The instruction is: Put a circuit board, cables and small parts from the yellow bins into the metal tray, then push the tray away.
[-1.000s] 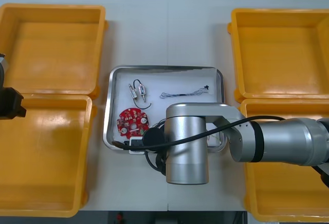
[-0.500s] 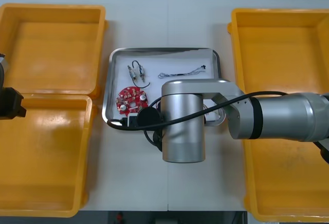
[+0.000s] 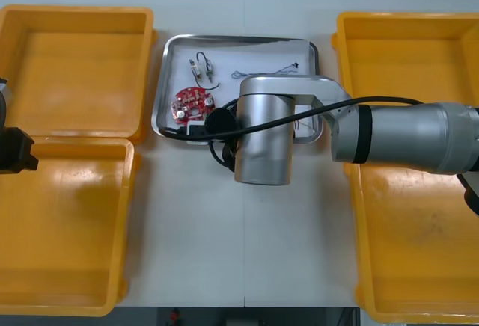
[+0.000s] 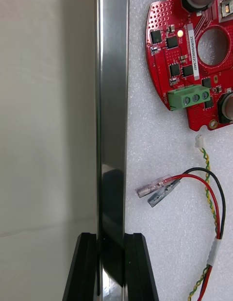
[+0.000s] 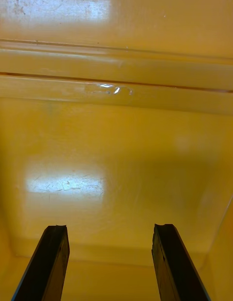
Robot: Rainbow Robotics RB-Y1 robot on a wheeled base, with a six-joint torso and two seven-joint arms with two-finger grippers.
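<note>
The right gripper (image 4: 110, 239) is clenching the near rim of the metal tray (image 3: 238, 39). The tray is lying between the far yellow bins (image 3: 75, 72) with the circuit board (image 3: 192, 104) inside. The left gripper (image 5: 110, 233) is hanging released over a left bin (image 5: 116, 136).

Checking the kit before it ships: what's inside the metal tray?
A red circuit board, small metal parts, a thin cable and a red and yellow cable. The right arm covers the tray's near right corner.

Silver right arm (image 3: 408, 145), black cable (image 3: 299, 117), black-fingered right claw (image 4: 110, 239).
</note>
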